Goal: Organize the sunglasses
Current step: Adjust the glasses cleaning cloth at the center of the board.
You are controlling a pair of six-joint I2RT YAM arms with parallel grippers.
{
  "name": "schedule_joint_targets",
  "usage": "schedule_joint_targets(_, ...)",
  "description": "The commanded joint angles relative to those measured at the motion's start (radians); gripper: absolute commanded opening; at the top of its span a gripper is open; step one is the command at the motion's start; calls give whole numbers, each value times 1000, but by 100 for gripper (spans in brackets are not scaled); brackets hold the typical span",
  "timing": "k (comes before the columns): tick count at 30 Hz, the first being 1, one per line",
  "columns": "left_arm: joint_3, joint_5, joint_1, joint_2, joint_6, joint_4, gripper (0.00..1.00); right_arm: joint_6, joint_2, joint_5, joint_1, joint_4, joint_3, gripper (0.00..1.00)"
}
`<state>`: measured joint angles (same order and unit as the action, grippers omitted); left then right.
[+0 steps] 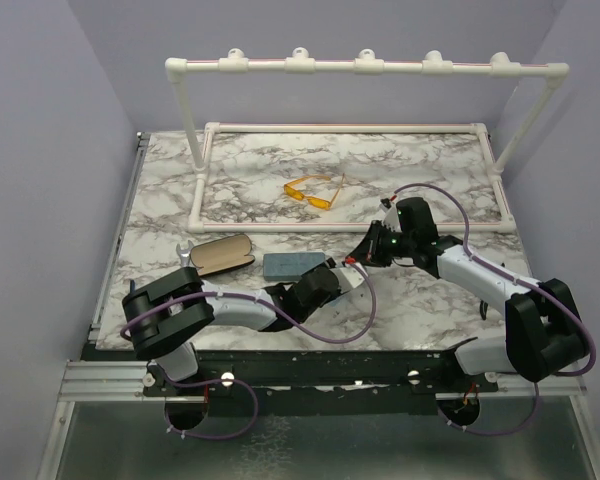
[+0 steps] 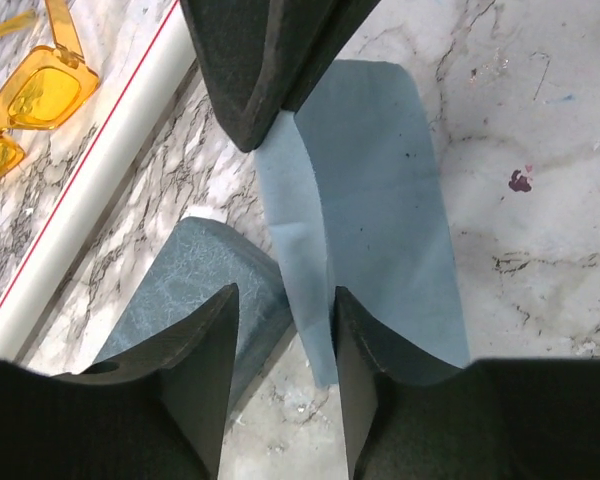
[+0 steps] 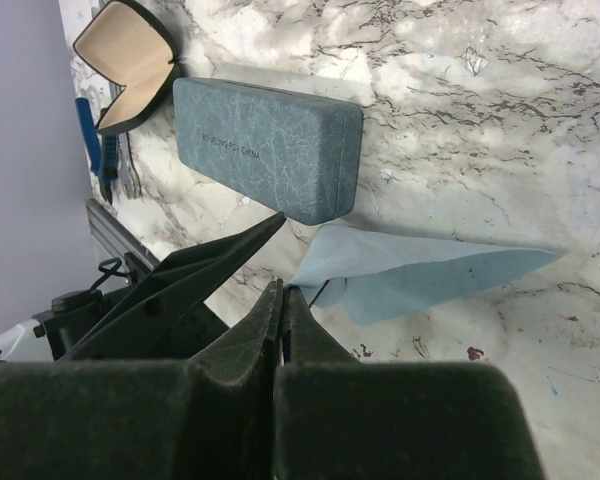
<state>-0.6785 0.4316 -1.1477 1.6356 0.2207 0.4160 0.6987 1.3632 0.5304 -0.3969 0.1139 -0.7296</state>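
The yellow-orange sunglasses [image 1: 310, 192] lie unfolded on the marble inside the white pipe frame, also seen in the left wrist view [image 2: 30, 100]. My right gripper [image 3: 285, 290] is shut on a corner of a light blue cloth [image 3: 430, 278] and holds it just above the table. From that grip the cloth [image 2: 380, 200] hangs down, and its folded edge runs between the fingers of my left gripper [image 2: 285, 295]. Those jaws stand apart, the cloth close to the right finger. Both grippers [image 1: 332, 277] [image 1: 362, 256] meet beside the grey-blue case [image 1: 292, 264].
The grey-blue rectangular case [image 3: 270, 145] lies shut, close to the left of the cloth. Beyond it the black oval case [image 3: 130, 60] lies open with its tan lining up. A white pipe [image 2: 110, 190] on the table separates the grippers from the sunglasses.
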Motion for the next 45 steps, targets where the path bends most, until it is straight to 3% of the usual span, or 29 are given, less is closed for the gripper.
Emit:
schedule_joint_targets(1, 7, 1, -3, -55, -20, -115, 41, -25, -4, -29, 10, 18, 11, 1)
schedule_joint_targets(15, 21, -117, -3, -57, -106, -194, 30, -53, 4, -45, 16, 46, 0, 1)
schedule_joint_targets(21, 10, -97, -3, -58, -88, -194, 3, -73, -5, -70, 21, 75, -1, 1)
schedule_joint_targets(24, -5, -94, -3, -71, -70, -230, 0, -106, -23, -114, 26, 125, -13, 1)
schedule_joint_targets(32, -91, -39, -3, -123, 127, -275, 0, -148, -85, -157, 68, 180, -37, 1)
schedule_joint_targets(38, -109, -9, 25, -104, 340, -95, 0, -183, -80, -162, 133, 164, -96, 1)
schedule_joint_targets(45, -152, -68, 83, -55, 547, 98, 0, -284, -68, -252, 144, 260, -228, 1)
